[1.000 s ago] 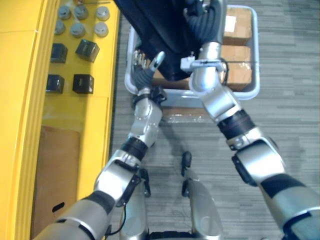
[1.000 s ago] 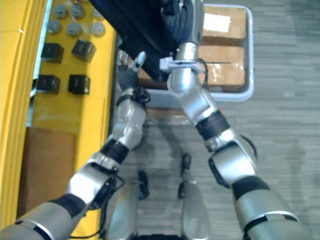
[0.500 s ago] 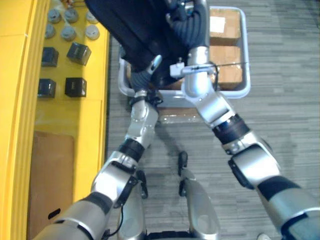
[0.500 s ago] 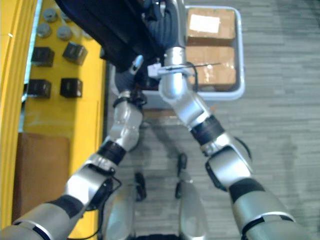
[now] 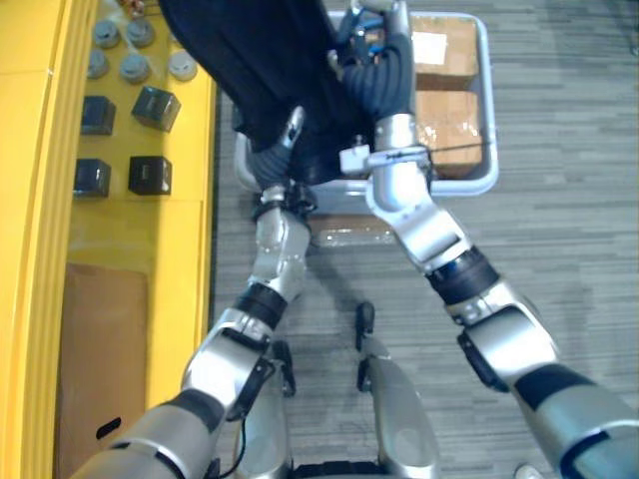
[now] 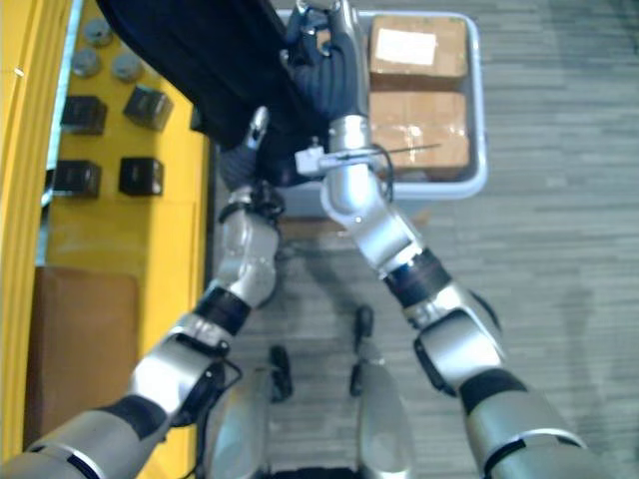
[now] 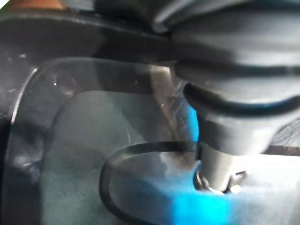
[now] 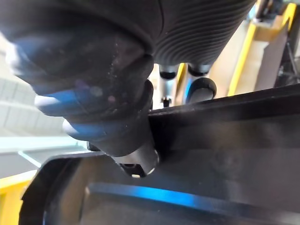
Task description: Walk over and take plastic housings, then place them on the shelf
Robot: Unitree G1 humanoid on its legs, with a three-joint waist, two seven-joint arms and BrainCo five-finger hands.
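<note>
I hold a large black plastic housing in the air with both hands, above the near left corner of a grey bin. My left hand grips its lower edge, with the thumb laid on the black surface and the fingers tucked beneath. My right hand is clamped on the housing's right side, and in the right wrist view a fingertip presses against the housing's rim. The left wrist view looks along the housing's glossy face.
The yellow shelf runs down the left side. It carries black cube-shaped parts, several grey round parts and a brown cardboard sheet. Two cardboard boxes lie in the bin. Grey carpet lies to the right.
My left hand's fingers, spread beside the housing a second ago, have slipped under its edge and curled. The housing has swung a little towards the shelf.
</note>
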